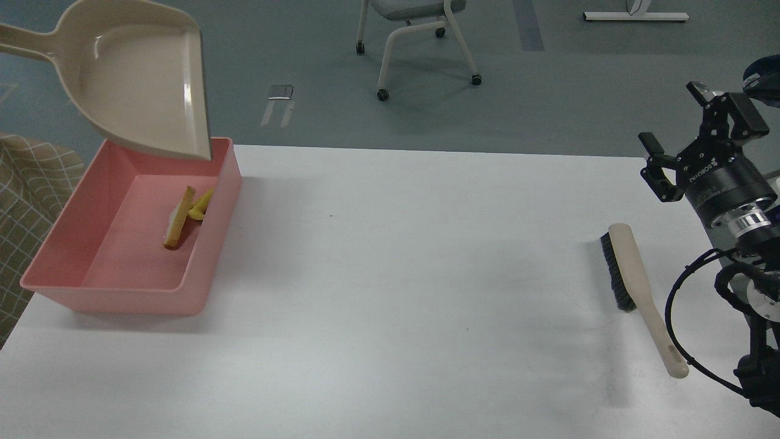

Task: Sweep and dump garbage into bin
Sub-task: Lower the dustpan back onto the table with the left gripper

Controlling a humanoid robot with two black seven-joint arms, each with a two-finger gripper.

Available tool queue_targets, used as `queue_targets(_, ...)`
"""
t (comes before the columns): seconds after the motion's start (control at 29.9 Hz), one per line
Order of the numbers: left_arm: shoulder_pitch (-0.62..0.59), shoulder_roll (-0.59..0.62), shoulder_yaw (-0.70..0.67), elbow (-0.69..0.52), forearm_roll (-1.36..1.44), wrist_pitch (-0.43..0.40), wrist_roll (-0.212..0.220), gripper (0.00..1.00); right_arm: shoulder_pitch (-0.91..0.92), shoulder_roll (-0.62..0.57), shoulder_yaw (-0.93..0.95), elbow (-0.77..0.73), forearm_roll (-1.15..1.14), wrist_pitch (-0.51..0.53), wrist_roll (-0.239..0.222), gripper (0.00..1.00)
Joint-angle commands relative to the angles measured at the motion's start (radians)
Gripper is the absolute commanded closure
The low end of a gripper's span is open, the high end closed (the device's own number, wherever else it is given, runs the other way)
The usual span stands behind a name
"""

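Observation:
The pink bin (201,277) stands at the table's left end. Inside it, the bread slice (178,221) stands on edge against the right wall, with the yellow sponge (202,206) behind it. The beige dustpan (143,85) hangs empty above the bin's far edge, its handle running off the left edge of the view. My left gripper is out of view. My right gripper (691,129) is open and empty, raised at the far right above the table. The beige brush (637,286) lies on the table below it.
A wheeled chair (414,36) stands on the floor beyond the table. A checked cloth (27,201) shows at the left edge beside the bin. My right arm's cables (701,323) hang over the table's right side.

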Motion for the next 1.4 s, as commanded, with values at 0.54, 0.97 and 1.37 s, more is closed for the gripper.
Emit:
queue_targets(0.54, -0.278, -0.677, 0.47, 0.069, 0.033, 0.15, 0.025, 1.0, 0.033, 0.013, 0.054, 0.009, 0.002, -0.035, 0.001, 0.03)
queue_targets(0.97, -0.281, -0.805, 0.742, 0.197, 0.032, 0.293, 0.007, 1.0, 0.004, 0.001, 0.08, 0.018, 0.003, -0.033, 0.001, 0.03)
queue_targets(1.37, -0.258, -0.809, 0.783, 0.26, 0.024, 0.297, 0.0, 0.83, 0.004, 0.004, 0.08, 0.014, 0.003, -0.03, 0.001, 0.02)
